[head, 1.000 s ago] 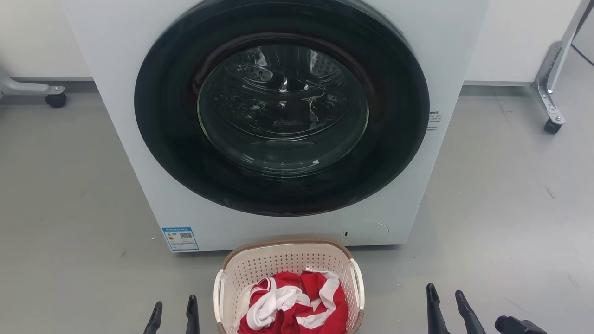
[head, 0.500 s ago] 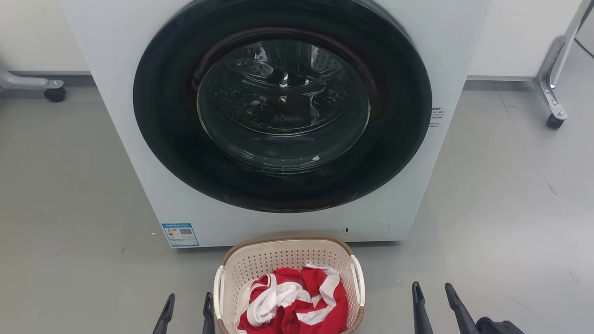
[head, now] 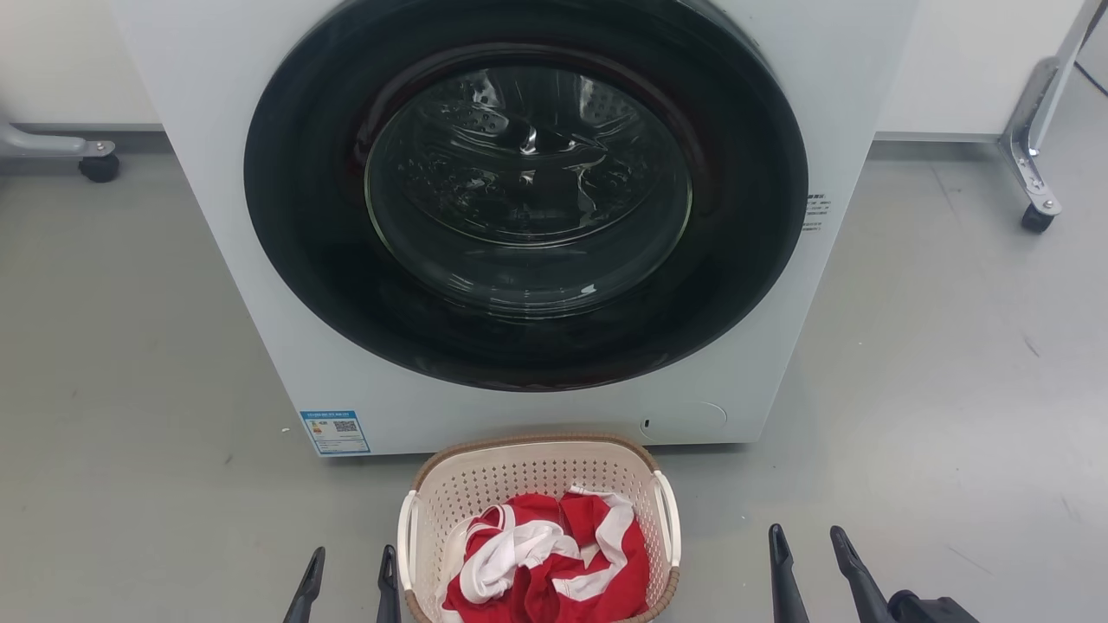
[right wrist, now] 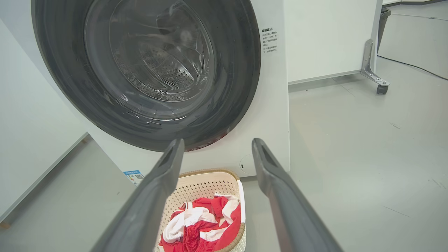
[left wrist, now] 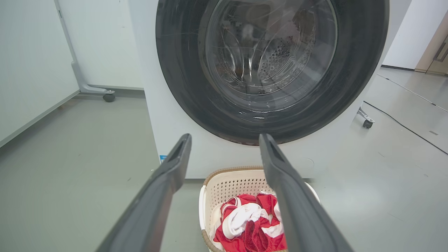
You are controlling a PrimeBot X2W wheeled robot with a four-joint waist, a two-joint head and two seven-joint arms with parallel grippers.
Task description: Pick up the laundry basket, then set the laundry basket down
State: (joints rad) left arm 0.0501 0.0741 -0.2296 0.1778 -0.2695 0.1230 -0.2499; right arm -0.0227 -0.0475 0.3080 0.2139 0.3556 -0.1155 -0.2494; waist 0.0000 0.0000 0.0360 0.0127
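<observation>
The laundry basket (head: 519, 472) stands on the grey floor right in front of the washing machine, cream and perforated, with a brown rim and white side handles. A red and white garment (head: 545, 571) lies crumpled inside it. My left gripper (head: 351, 558) is open just left of the basket's left handle, its inner finger close beside it. My right gripper (head: 807, 536) is open to the right, a clear gap away from the right handle. The left wrist view shows the left gripper (left wrist: 225, 140) open to the left of the basket (left wrist: 227, 183). In the right wrist view the right gripper (right wrist: 217, 143) is open to the right of the basket (right wrist: 201, 185).
The white washing machine (head: 216, 216) with its round dark glass door (head: 528, 190) shut rises directly behind the basket. Wheeled metal frame legs stand at the far left (head: 99, 164) and far right (head: 1034, 216). A black cable (left wrist: 402, 122) runs across the floor on the right.
Both grippers have shifted inward toward the basket, the left one rightward and the right one leftward. The head camera tilted slightly, so the scene sits a little higher.
</observation>
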